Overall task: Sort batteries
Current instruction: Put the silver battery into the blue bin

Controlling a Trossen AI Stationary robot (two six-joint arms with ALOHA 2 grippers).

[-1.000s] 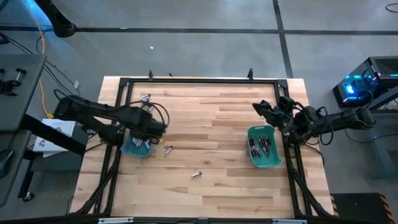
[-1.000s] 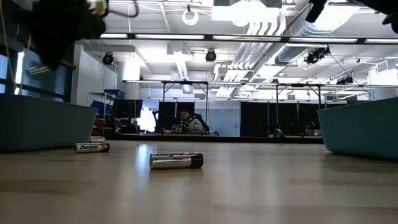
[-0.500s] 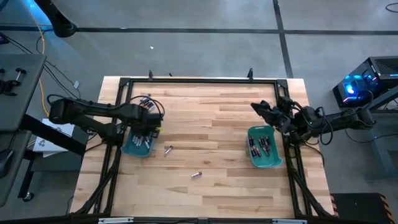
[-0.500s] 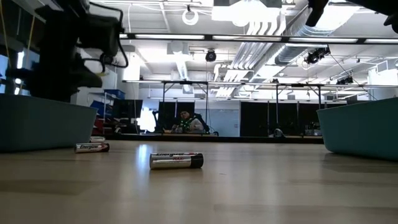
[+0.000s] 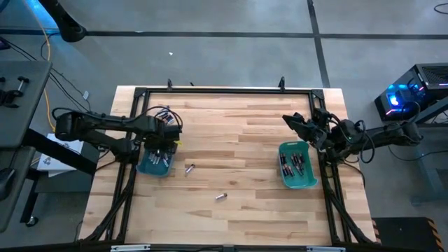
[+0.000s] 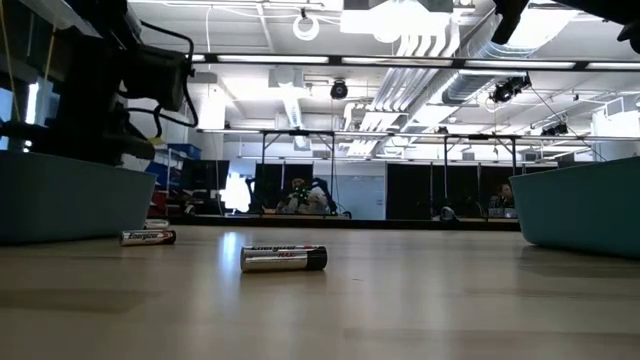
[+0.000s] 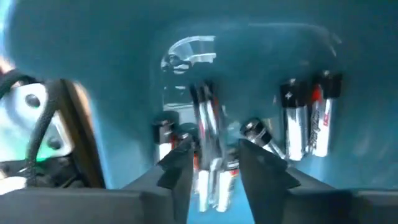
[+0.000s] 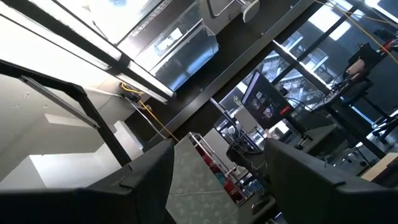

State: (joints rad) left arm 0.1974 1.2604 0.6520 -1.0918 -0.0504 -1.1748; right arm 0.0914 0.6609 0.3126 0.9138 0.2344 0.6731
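Note:
My left gripper (image 5: 163, 143) points down into the left teal bin (image 5: 149, 166), open. In the left wrist view its fingers (image 7: 180, 171) stand either side of a blurred silvery battery (image 7: 208, 140) above several batteries (image 7: 308, 121) lying on the bin floor. My right gripper (image 5: 290, 121) is held up, open, past the far edge of the right teal bin (image 5: 308, 183), which holds several dark batteries (image 5: 294, 163). Loose batteries lie on the wood: one (image 5: 189, 168) beside the left bin, one (image 5: 221, 197) nearer the front, and a small cluster (image 5: 164, 110) beyond the left bin. My left gripper has the blurred silvery battery (image 7: 211, 158) between its fingers, over the bin floor and pointing down from above. Whether the fingers touch it, I cannot tell.
The low view shows three loose batteries (image 6: 284, 258) (image 6: 148, 237) lying on their sides between the left bin wall (image 6: 70, 205) and the right bin wall (image 6: 585, 205). A black frame (image 5: 224, 91) rims the table. The middle of the wooden top is open room.
My left gripper has moved toward the table's left edge, from over the left bin's right rim to above the bin's inside, and has dropped lower into it. The loose batteries on the table have stayed put.

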